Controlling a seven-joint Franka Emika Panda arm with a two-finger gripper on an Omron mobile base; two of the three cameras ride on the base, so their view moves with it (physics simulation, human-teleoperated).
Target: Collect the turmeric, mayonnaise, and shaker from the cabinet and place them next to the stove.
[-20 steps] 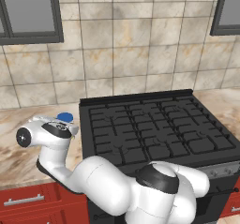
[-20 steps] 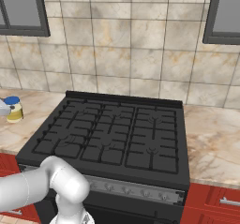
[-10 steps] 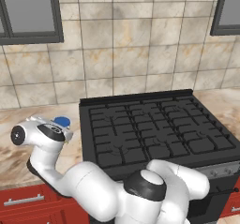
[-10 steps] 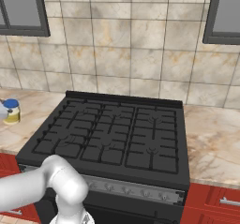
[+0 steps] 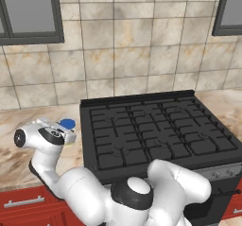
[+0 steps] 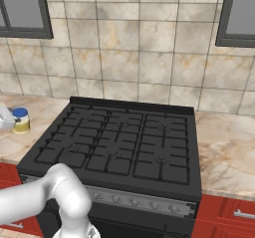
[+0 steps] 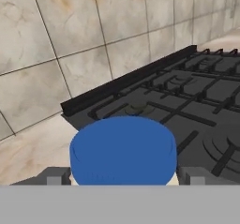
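Gripper: you see it (image 7: 124, 178) low in the hand view, one dark tip on each side of the mayonnaise lid. The tips sit against the jar's sides, so it reads as clamped on the jar.
Mayonnaise: your jar (image 6: 20, 120) is held upright over the marble counter (image 6: 226, 142), just left of the stove. In the right base view it shows a cream body under a blue lid. In the left base view you catch only the blue lid (image 5: 67, 124) behind the white hand. In the hand view the lid (image 7: 123, 150) is close to the camera.
Stove: the black range (image 5: 151, 130) lies just to the jar's right, its grates (image 7: 187, 96) running away past the lid.
Wall: beige tiles (image 6: 134, 48) rise behind both counter and stove.
Drawers: red fronts (image 5: 28, 204) sit below the counter.
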